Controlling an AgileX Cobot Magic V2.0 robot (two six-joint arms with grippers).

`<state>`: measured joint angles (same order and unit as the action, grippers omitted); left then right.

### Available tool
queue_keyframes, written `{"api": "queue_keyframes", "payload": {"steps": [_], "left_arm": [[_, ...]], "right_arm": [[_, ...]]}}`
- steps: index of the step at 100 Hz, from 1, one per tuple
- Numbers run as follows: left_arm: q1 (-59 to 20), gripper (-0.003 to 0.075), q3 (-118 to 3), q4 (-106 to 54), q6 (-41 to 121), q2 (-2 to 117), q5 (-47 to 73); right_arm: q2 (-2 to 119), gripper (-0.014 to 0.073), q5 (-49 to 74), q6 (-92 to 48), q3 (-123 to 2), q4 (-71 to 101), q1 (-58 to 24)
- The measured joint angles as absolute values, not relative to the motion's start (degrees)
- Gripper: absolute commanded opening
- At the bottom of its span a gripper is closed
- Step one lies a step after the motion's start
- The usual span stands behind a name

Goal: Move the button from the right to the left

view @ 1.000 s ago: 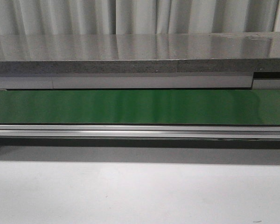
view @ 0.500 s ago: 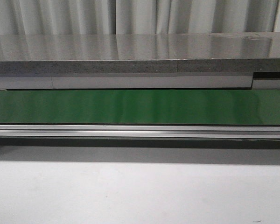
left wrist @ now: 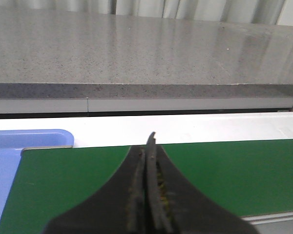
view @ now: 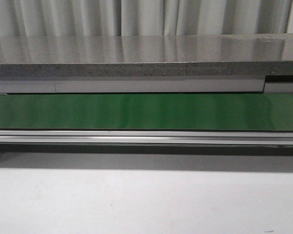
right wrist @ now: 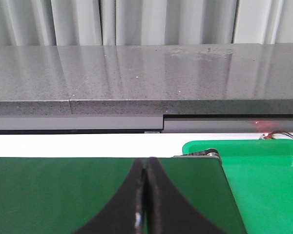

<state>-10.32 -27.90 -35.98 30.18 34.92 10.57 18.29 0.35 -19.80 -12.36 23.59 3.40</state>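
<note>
The button is not in any view. My left gripper (left wrist: 147,146) is shut and empty, its black jaws pressed together above the green conveyor belt (left wrist: 63,180). My right gripper (right wrist: 145,168) is shut and empty above the same belt (right wrist: 49,195), near its right end. Neither gripper shows in the front view, where the belt (view: 146,111) runs bare across the frame.
A blue tray (left wrist: 19,146) lies at the belt's left end. A green tray (right wrist: 263,180) lies at its right end. A grey stone counter (view: 136,53) runs behind the belt, with curtains behind it. A white table surface (view: 146,200) lies in front.
</note>
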Motion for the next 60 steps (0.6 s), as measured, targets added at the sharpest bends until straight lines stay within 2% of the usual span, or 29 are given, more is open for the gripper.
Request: {"api": "queue_keyframes", "payload": {"steps": [23, 45, 60], "left_arm": [[-10.3, -0.002, -22.7, -32.1, 27.8, 30.2, 6.3], [-8.6, -0.002, -18.6, -5.5, 0.0, 25.9, 4.9], [-5.5, -0.002, -15.7, 2.1, -6.4, 21.9, 3.5]], "right_arm": [[18.3, -0.0067, 0.4, -19.8, -12.4, 23.6, 3.4], [18.3, -0.0067, 0.4, -19.8, -12.4, 23.6, 3.4], [18.3, -0.0067, 0.4, -19.8, -12.4, 23.6, 3.4]]}}
